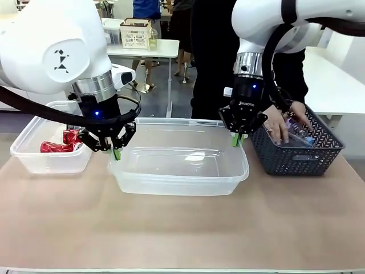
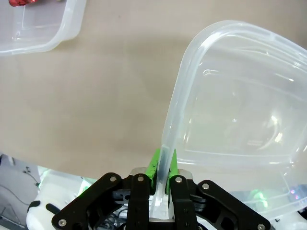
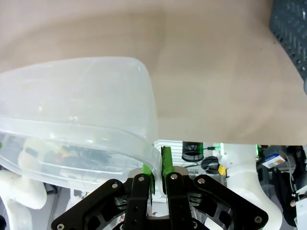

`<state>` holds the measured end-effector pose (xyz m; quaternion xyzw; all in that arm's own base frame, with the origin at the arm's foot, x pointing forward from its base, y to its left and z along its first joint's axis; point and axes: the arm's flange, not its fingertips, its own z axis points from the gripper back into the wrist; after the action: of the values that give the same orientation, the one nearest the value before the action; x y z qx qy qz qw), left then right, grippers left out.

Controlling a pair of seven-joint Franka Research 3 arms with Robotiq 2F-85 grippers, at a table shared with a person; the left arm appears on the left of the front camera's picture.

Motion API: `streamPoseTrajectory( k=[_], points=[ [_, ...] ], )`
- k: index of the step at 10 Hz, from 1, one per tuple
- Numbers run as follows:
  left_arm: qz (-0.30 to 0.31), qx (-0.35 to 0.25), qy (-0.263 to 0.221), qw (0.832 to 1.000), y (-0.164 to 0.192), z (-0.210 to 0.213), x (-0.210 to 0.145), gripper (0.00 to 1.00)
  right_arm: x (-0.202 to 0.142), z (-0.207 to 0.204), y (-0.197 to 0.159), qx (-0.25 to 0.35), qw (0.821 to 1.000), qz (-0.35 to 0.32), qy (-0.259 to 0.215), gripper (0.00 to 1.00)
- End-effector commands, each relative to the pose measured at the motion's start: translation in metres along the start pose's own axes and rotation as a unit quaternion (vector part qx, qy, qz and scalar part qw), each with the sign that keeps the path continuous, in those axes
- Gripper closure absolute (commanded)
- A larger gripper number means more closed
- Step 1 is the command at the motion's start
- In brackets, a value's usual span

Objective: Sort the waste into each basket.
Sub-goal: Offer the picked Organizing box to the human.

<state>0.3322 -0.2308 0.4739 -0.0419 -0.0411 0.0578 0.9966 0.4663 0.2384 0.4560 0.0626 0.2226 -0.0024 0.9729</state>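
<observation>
We log the large clear tub (image 1: pixel 181 178) midway along the counter (image 1: pixel 182 228), left jaws and right jaws pinching opposite rims, presumably to carry it level.

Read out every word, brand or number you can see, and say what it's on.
"ROBOTIQ": white print on the right gripper, above its hold on the clear tub.
Left arm: a black logo mark, no letters.
Bottle in the dark basket: any label too blurred to read.
</observation>
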Motion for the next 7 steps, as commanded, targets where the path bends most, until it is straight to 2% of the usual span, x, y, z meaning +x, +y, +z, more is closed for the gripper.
streamPoseTrajectory(
  k=[1,7],
  points=[
    [0.008,-0.012,-0.010,1.000,-0.0048,0.0026,0.0003,0.94,-0.0019,-0.0013,0.0044,0.006,1.000,0.002,-0.002,0.91],
    [0.008,-0.012,-0.010,1.000,-0.0048,0.0026,0.0003,0.94,-0.0019,-0.0013,0.0044,0.006,1.000,0.002,-0.002,0.91]
  ],
)
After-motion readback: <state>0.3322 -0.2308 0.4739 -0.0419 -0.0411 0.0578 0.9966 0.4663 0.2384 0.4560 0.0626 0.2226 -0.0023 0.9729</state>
